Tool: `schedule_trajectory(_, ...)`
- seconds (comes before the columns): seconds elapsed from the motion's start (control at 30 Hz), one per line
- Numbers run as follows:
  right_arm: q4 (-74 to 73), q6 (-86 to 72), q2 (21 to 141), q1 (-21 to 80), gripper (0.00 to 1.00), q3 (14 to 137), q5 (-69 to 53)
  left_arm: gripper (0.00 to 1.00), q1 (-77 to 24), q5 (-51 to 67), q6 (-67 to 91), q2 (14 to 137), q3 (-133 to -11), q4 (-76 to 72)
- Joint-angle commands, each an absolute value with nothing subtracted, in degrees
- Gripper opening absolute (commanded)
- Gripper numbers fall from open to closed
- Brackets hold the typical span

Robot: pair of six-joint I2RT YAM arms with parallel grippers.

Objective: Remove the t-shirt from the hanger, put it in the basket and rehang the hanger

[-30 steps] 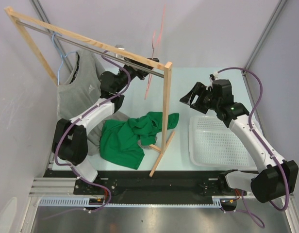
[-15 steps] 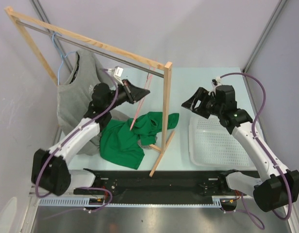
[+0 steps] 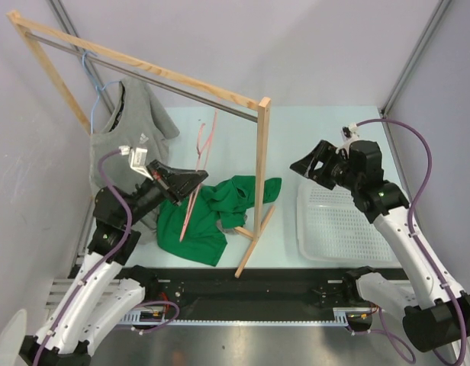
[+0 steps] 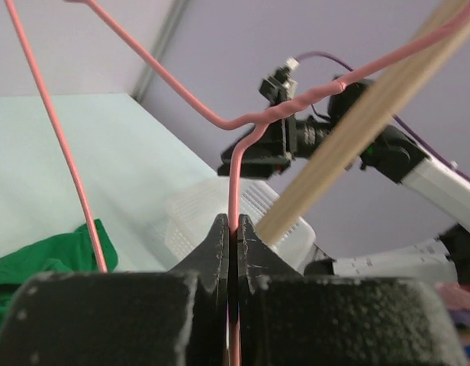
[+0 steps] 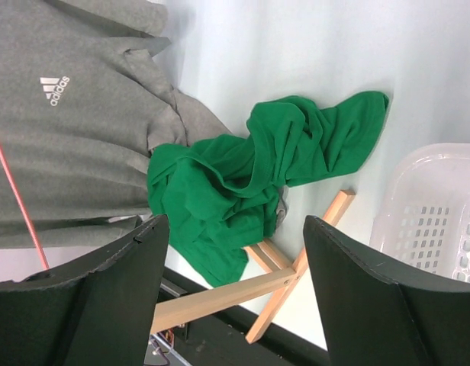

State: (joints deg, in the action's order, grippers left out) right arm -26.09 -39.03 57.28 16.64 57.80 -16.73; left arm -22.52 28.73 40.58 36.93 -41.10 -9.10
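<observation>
Left gripper [image 3: 195,178] is clamped tight on the pink hanger [image 4: 233,175], above the green t-shirt [image 3: 197,217] heaped on the table [image 3: 296,122]. Right gripper [image 3: 305,158] gapes wide and empty on the right.

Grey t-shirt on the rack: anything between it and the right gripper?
Yes: the rack's wooden end post stands between the open right gripper and the grey t-shirt. The left gripper and its pink hanger also cross that line.

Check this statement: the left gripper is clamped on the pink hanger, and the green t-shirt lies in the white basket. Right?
No. The green t-shirt lies on the table, left of the white basket, not in it, as the top external view shows. The left gripper is clamped on the pink hanger.
</observation>
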Motion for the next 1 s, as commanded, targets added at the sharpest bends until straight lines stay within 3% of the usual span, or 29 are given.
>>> schedule_trajectory(0.0, -26.5, -40.2, 54.7, 16.3, 0.76, 59.3, -16.1, 0.0, -22.2, 36.1, 44.2, 33.3, -37.4, -23.0)
schedule_trajectory(0.27, -27.4, -41.5, 50.5, 16.4, 0.76, 59.7, -15.0, 0.0, -23.1, 43.5, 50.9, 36.3, -38.6, -40.1)
schedule_trajectory(0.97, -30.5, -40.6, 49.7, 16.4, 0.76, 62.9, -14.5, 0.0, -33.7, 39.3, 49.0, 50.7, -49.7, -38.9)
